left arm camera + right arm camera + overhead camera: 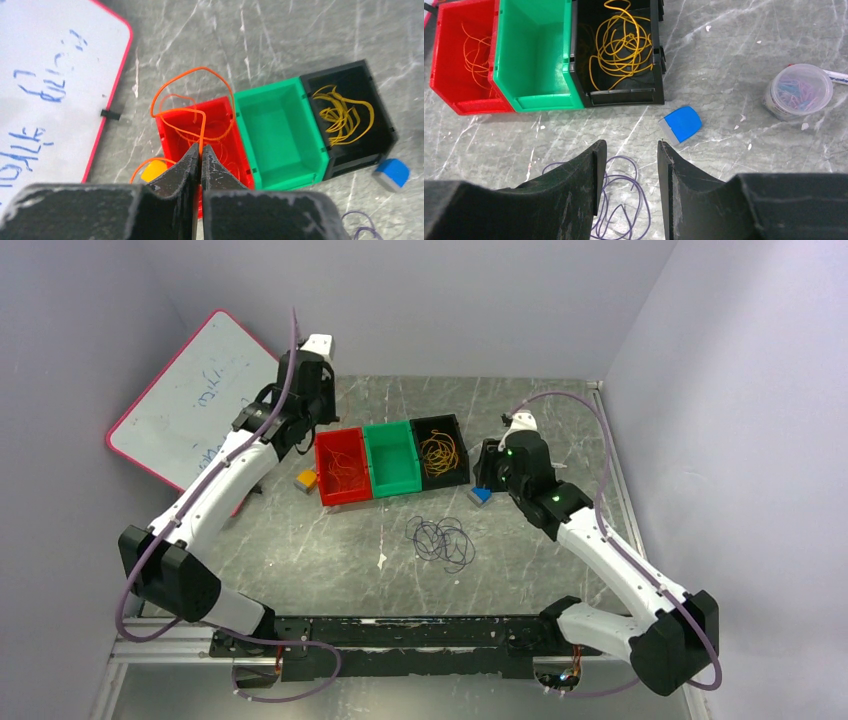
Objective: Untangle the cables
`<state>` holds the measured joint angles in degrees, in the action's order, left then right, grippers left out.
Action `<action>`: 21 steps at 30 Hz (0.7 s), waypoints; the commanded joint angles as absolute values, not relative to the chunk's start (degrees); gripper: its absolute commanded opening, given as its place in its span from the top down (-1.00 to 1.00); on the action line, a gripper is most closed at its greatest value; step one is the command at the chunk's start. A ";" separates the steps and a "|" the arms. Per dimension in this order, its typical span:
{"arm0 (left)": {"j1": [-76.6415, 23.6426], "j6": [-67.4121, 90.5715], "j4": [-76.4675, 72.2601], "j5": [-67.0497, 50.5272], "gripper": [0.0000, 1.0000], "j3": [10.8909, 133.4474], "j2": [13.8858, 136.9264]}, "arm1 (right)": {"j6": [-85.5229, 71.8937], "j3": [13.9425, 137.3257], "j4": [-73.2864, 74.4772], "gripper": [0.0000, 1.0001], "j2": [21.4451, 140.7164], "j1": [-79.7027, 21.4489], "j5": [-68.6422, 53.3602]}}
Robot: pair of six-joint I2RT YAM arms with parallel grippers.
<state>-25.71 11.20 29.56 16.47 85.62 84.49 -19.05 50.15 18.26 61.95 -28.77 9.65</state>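
My left gripper (201, 151) is shut on a strand of the orange cable (192, 97), whose loops hang over the red bin (168, 141); in the top view this gripper (297, 440) sits at the bin's left edge. More orange cable (474, 55) lies inside the red bin. A yellow cable (621, 45) is coiled in the black bin (624, 97). The dark purple cable (440, 540) lies loose on the table. My right gripper (629, 145) hovers open by the black bin's right side, nothing between its fingers.
An empty green bin (392, 483) stands between the red and black bins. A blue block (681, 123) lies near the black bin and a yellow block (152, 170) beside the red one. A tub of paper clips (798, 91) sits to the right. A whiteboard (190, 400) leans at left.
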 commanded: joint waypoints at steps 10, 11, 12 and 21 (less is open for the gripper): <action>-24.03 15.55 27.46 10.51 0.86 72.77 84.92 | -18.09 50.97 15.89 0.09 65.82 -28.55 8.22; -24.08 15.71 27.25 10.16 0.86 72.62 85.60 | -18.18 51.01 16.13 0.09 65.84 -28.54 8.22; -24.06 15.73 27.25 9.78 0.86 72.74 86.16 | -18.27 50.94 16.12 0.09 65.72 -28.56 8.34; -23.12 15.65 23.36 8.26 0.86 72.84 93.99 | -18.30 50.02 15.76 0.08 65.05 -28.50 8.10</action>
<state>-24.03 14.87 26.76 10.37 72.97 90.26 -18.85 50.11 16.97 65.71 -28.77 8.36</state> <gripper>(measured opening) 0.077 0.458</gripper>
